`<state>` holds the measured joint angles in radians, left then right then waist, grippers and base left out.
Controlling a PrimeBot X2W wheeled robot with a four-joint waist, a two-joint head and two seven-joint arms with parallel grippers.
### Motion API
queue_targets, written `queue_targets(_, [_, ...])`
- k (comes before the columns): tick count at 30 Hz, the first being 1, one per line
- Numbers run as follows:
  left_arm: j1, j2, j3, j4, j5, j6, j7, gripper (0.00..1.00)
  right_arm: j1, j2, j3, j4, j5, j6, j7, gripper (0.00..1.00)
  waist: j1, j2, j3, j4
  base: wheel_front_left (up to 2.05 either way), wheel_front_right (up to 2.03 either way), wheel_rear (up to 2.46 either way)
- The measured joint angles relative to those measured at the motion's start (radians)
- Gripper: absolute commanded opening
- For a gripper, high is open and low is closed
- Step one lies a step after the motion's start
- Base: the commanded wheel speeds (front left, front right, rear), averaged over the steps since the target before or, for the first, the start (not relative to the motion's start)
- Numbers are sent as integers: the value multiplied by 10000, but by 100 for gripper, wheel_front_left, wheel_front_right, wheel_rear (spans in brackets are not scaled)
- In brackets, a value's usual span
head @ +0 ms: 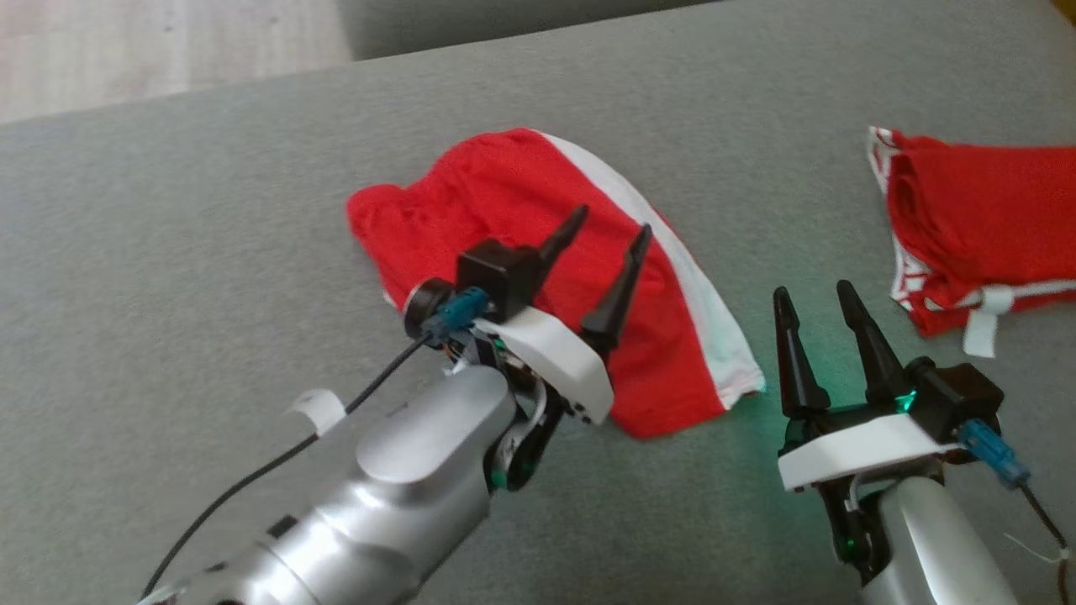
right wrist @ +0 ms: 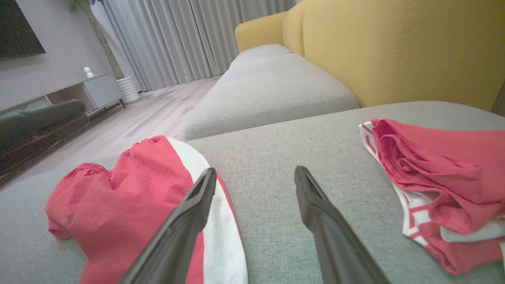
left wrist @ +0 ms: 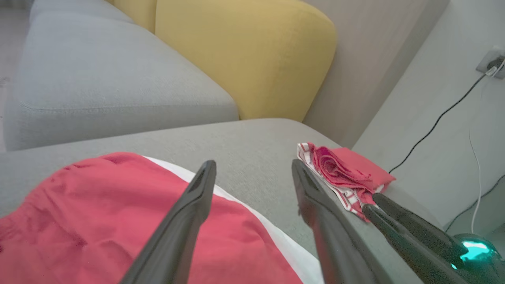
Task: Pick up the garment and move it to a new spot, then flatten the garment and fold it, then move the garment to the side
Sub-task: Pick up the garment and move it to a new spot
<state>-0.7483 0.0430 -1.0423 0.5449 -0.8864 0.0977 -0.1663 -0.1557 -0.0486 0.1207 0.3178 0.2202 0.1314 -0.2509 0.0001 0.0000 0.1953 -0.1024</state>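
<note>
Now garment (head: pixel 504 193) is lying folded, centre of grey cushion (head: pixel 168 252); left claw (head: pixel 613 219) is hovering released over it, right claw (head: pixel 812 289) released at its 4 o'clock. Moving aside, you're best pinching both layers.

SURFACE: grey sofa seat (head: pixel 193 218), woven fabric, spanning the head view | MIDDLE: red garment (head: pixel 504 202) lying flat and wrinkled on the seat, white band (head: pixel 706 311) along its right edge | RIGHT: second red garment (head: pixel 983 202), bunched in folds on the same seat, red-and-white striped trim (head: pixel 904 273) at its left edge | SPACING: the two garments well apart, bare grey fabric between them
</note>
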Motion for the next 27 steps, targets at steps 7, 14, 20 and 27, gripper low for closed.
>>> queue_targets(7, [-493, 347, 717, 426, 437, 355, -792, 100, 6, 2, -454, -8, -190, 0, 0, 100, 0, 0, -279, 825, 0, 0, 0])
queue_targets(14, [546, 2184, 2148, -803, 2452, 1177, -859, 100, 65, 4, -679, -19, -454, 0, 0, 100, 0, 0, -731, 1817, 0, 0, 0])
queue_targets(20, [3637, 2713, 3394, -2094, 3568, 1492, -859, 100, 438, 8, -635, -8, -456, 0, 0, 100, -2, 0, -1074, 2391, 0, 0, 0])
queue_targets(27, [5232, 2265, 4660, -2794, 4278, 1179, -859, 100, 667, 8, -692, -15, -533, 0, 0, 100, -2, 0, -1109, 2648, 0, 0, 0])
